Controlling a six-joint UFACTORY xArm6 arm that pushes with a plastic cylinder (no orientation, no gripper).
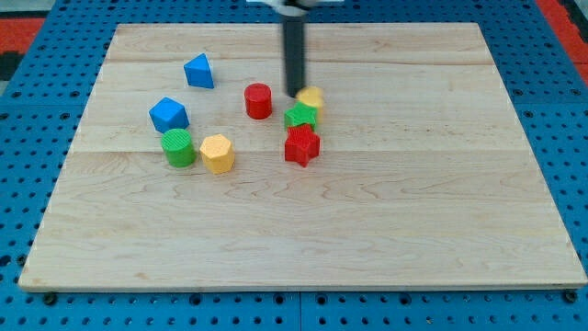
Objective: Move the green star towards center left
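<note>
**Green star: light, rigid, push only**

Near to far on your bench [441, 239]: red star [301, 145], then green star [299, 116] touching it, just right of centre. No gripper, nothing grasped. Likely light, stiff, free-sliding; push its right side. My tip [296, 93] sits just behind it, beside a yellow block [312, 97].

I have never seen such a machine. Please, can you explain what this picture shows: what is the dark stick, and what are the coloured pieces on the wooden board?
One camera looks down at a wooden board. The dark stick is the end of a robot arm; it holds nothing, it only pushes. My tip stands just above the green star, beside a yellow block. Below the star lies a red star. To the view's left are a red cylinder, two blue blocks, a green cylinder and a yellow hexagon block.
</note>
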